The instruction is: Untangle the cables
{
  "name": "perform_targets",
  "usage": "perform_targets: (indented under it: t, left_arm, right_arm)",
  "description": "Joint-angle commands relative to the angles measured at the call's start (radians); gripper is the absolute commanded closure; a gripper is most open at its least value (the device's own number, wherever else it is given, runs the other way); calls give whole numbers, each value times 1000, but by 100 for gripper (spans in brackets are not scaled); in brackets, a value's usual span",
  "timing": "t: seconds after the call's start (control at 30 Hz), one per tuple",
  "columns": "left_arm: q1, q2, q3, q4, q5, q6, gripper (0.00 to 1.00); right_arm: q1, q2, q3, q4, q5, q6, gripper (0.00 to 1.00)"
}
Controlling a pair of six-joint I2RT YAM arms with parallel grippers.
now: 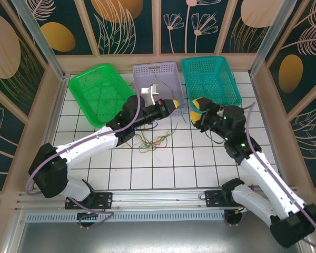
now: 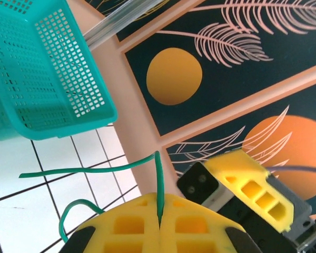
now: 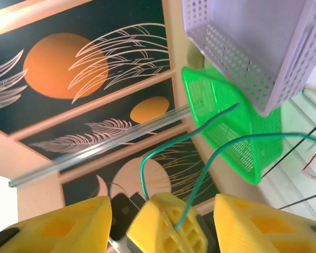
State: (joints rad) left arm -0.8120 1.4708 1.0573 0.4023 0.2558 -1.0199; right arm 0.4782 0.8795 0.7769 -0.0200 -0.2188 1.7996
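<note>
two end effectors meet tip to tip above the table (image 1: 147, 168), just in front of the purple basket (image 1: 157, 76) and the teal basket (image 1: 208, 79).

left end effector (image 1: 174, 107): yellow fingers pressed fully together, one green cable (image 2: 159, 174) pinched in the seam between them. the cable rises from the pinch, bends over and trails off sideways; a second green loop curls beside the fingers.

right end effector (image 1: 196, 109): jaws stand apart, nothing held. in its wrist view the left tip with the green cable sits in the gap between its two fingers; contact with either finger cannot be told.

remaining cables (image 1: 155, 139): a loose tangle of yellow, green, red and dark strands on the white tiles, below the two tips and nearer the left arm.

green basket (image 1: 97, 92) stands at the far left, beside the purple one.
</note>
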Motion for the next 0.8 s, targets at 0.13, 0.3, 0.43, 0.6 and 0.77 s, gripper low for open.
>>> perform_targets:
  t: [0.13, 0.3, 0.43, 0.6, 0.77]
  left_arm:
    - [-48, 17, 64, -65, 8, 135, 100]
    - [-64, -2, 50, -81, 12, 160, 100]
    - [-78, -5, 55, -151, 8, 202, 100]
    - [-79, -17, 52, -194, -63, 228, 100]
    - [-78, -9, 79, -223, -139, 246, 100]
  right_arm:
    - [61, 117, 15, 223, 80, 198, 46]
    - [6, 116, -15, 211, 104, 173, 51]
    - [-29, 123, -28, 253, 52, 182, 56]
    - [-7, 138, 43, 161, -93, 185, 44]
    - [53, 48, 50, -36, -113, 190, 34]
